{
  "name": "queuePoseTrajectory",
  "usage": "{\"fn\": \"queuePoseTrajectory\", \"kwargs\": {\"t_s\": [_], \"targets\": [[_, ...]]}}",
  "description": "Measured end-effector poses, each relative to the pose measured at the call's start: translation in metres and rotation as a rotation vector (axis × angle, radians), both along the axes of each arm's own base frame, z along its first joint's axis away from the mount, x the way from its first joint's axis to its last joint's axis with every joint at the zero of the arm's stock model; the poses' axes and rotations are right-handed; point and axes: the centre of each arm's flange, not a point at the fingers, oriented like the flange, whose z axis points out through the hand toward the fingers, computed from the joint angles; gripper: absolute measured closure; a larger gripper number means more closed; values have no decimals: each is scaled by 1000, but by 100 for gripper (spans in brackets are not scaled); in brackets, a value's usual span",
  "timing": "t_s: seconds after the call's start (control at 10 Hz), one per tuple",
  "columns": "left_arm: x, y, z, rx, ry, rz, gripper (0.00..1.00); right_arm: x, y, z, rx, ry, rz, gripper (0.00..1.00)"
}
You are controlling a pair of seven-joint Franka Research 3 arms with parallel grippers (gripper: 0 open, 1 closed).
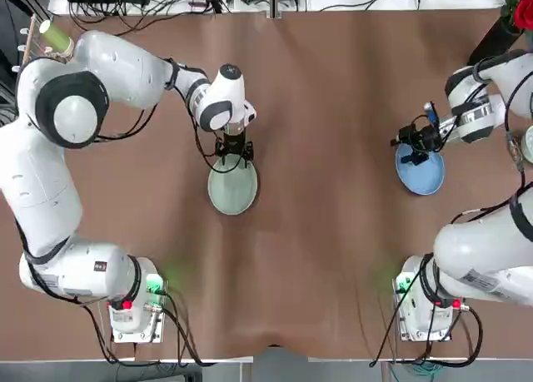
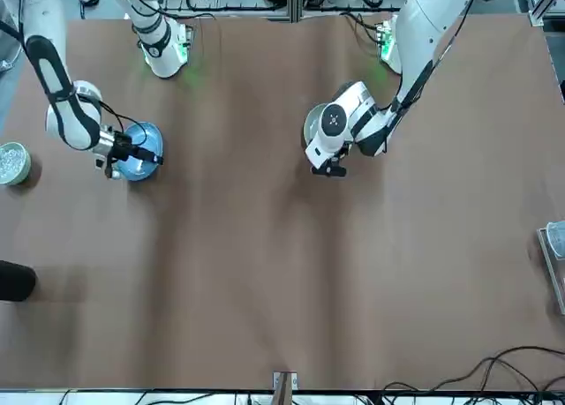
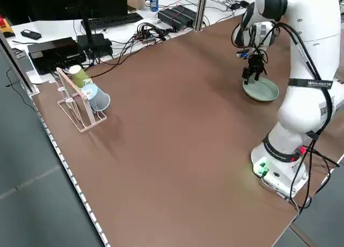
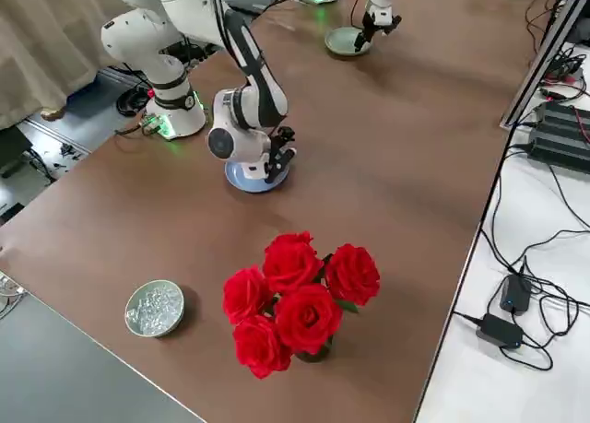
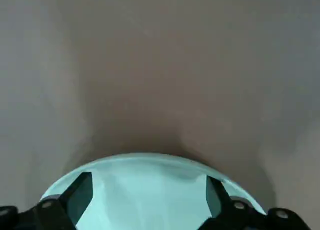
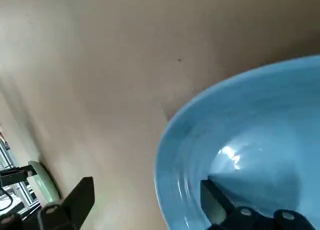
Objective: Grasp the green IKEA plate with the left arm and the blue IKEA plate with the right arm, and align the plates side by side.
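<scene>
The green IKEA plate (image 1: 233,188) lies flat on the brown table, left of centre. My left gripper (image 1: 234,151) points down over the plate's far rim and is open. In the left wrist view its two fingers (image 5: 80,196) stand wide apart above the pale green plate (image 5: 147,177). The blue IKEA plate (image 1: 421,171) lies at the right. My right gripper (image 1: 414,146) is open at its far-left rim. In the right wrist view one finger (image 6: 216,204) is inside the blue plate (image 6: 260,140) and the other is outside it.
A wooden rack with cups (image 3: 80,96) stands at the table's far left corner. A vase of red roses (image 4: 295,294) and a small bowl of shiny bits (image 4: 155,308) sit at the right edge. Bare table (image 1: 333,191) lies between the plates.
</scene>
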Motion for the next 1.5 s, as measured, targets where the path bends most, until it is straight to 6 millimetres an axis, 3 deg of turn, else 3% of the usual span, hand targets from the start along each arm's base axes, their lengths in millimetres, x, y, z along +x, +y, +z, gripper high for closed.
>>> {"fn": "queuePoseTrajectory", "kwargs": {"t_s": [0.2, 0.9, 1.5], "targets": [[10, 2, 0, -3, -7, 13, 0, 7, 17, -1, 23, -5, -27, 4], [39, -4, 6, -32, -41, 36, 0, 29, 115, -3, 106, -18, -69, 4], [77, -2, 8, -60, -71, 86, 0, 70, 192, -2, 144, -75, -138, 4]]}}
